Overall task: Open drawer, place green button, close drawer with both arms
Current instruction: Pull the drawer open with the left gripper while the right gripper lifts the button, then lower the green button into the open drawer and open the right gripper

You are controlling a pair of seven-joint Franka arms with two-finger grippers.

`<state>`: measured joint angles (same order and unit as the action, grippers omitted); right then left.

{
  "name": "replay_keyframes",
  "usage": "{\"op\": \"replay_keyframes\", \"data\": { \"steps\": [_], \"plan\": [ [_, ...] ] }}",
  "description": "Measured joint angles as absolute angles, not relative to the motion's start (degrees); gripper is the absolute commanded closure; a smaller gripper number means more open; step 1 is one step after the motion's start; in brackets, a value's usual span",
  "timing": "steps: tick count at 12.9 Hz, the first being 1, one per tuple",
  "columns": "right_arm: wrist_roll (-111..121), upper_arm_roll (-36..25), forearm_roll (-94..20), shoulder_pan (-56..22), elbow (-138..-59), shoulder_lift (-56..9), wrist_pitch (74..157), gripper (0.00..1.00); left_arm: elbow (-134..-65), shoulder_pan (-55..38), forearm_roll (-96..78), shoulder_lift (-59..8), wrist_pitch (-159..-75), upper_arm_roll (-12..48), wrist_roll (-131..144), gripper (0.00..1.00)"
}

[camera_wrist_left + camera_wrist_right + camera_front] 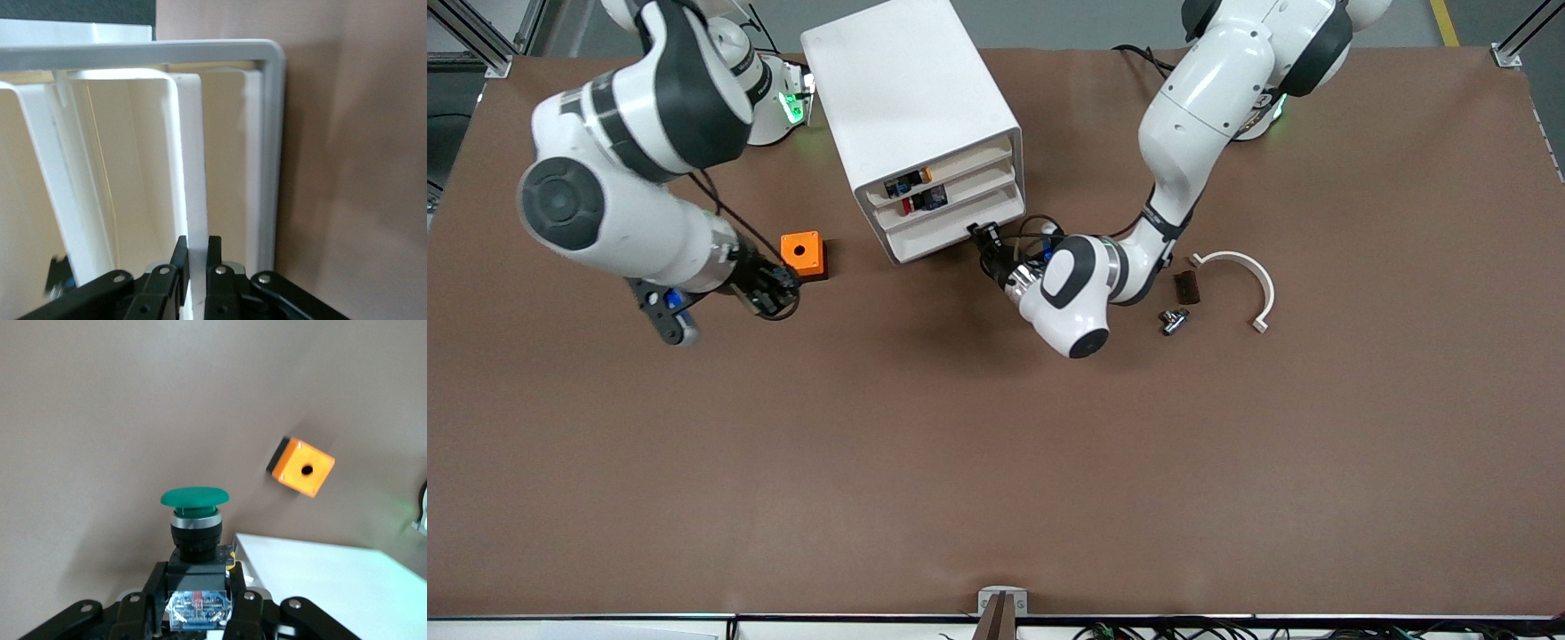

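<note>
The white three-tier cabinet (911,98) stands at the robots' side of the table. My left gripper (982,235) is at the front of the drawer (951,222), the third tray from the top. In the left wrist view its fingers (179,261) are shut on the drawer's thin white front wall (196,200). The drawer sits about level with the cabinet's front. My right gripper (776,290) is over the table beside the orange box (802,252). It is shut (198,587) on the dark body of the button, whose green cap (194,497) points away from the wrist.
The two upper trays (914,187) hold small parts. Toward the left arm's end lie a white curved piece (1264,276), a dark brown part (1186,286) and a small metal part (1174,320). The orange box (303,468) and the cabinet's top (320,587) show in the right wrist view.
</note>
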<state>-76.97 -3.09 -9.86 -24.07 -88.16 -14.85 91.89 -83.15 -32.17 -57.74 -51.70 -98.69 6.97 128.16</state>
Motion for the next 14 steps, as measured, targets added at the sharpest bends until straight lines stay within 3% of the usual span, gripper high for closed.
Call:
{"op": "replay_keyframes", "data": {
  "steps": [3,5,6,7,8,14],
  "plan": [
    [-87.3,-3.0,-9.8,-29.3,-88.5,-15.0,92.6,1.00,-81.8,-26.9,-57.7,-52.0,-98.8,6.6,123.8,0.95],
    [-93.0,-3.0,-9.8,-31.8,-88.8,-15.3,95.3,1.00,-80.7,-25.5,-57.7,-52.6,-98.8,6.6,122.8,0.60],
    [-96.0,-3.0,-9.8,-33.2,-89.2,-15.6,97.3,1.00,-80.2,-25.4,-57.8,-52.8,-99.0,6.6,121.8,0.49],
    [-98.7,-3.0,-9.7,-34.7,-89.6,-16.3,99.4,1.00,-79.7,-25.2,-57.8,-52.8,-99.0,6.6,121.1,0.09],
    [-101.2,-3.0,-9.3,-36.2,-89.8,-17.4,101.6,1.00,-79.3,-24.9,-57.8,-52.8,-99.0,6.6,120.9,0.01],
    [-113.1,-3.0,-4.9,-43.0,-90.1,-27.3,112.3,1.00,-76.5,-20.0,-54.8,-52.4,-98.3,6.6,120.4,0.01]
  ]
}}
